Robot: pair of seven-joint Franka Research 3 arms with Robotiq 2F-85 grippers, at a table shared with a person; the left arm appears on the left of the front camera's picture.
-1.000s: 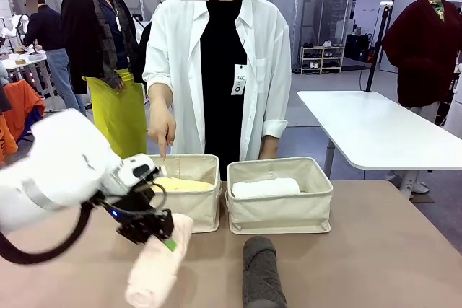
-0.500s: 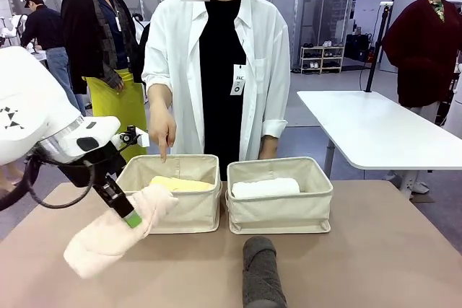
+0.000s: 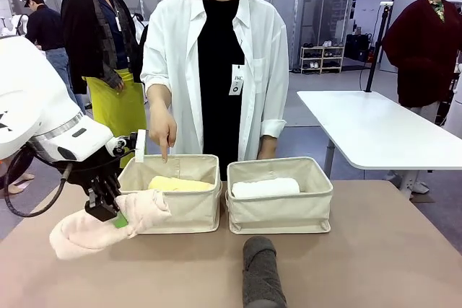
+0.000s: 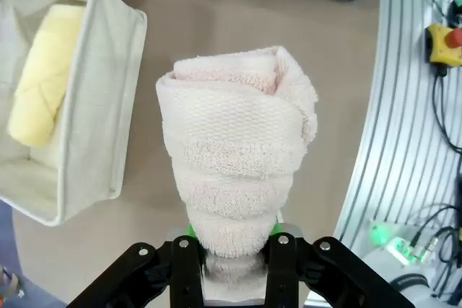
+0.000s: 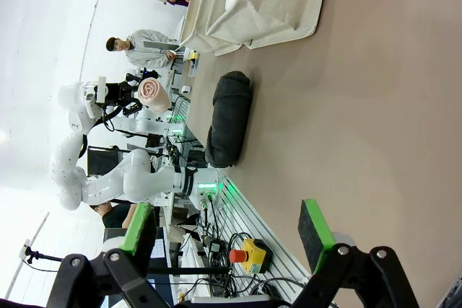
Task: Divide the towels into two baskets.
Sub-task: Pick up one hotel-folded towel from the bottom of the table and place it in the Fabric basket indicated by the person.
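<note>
My left gripper (image 3: 115, 214) is shut on the middle of the pale cream towel (image 3: 97, 227). It holds the towel in the air just left of the left basket (image 3: 189, 210), with one end drooping to the left. In the left wrist view the cream towel (image 4: 234, 156) rises from between the fingers of the left gripper (image 4: 234, 250), beside that basket (image 4: 94, 106). The yellow towel (image 3: 180, 184) lies in the left basket, and the person's hand (image 3: 163, 133) points down into it. The white towel (image 3: 265, 187) lies in the right basket (image 3: 280, 214). The dark grey towel (image 3: 261, 273) lies on the table in front. My right gripper (image 5: 227, 232) is open above the tabletop, some way short of the grey towel (image 5: 229, 117).
The person in a white shirt (image 3: 180, 55) stands right behind the baskets. An aluminium rail with cables and a red emergency button (image 4: 440, 34) runs along the table's near edge. A white table (image 3: 375, 131) and other people are farther back.
My left gripper has carried the cream towel up from the front of the table and leftward, to beside the left basket. The pointing hand, the other towels and the baskets stayed put.
</note>
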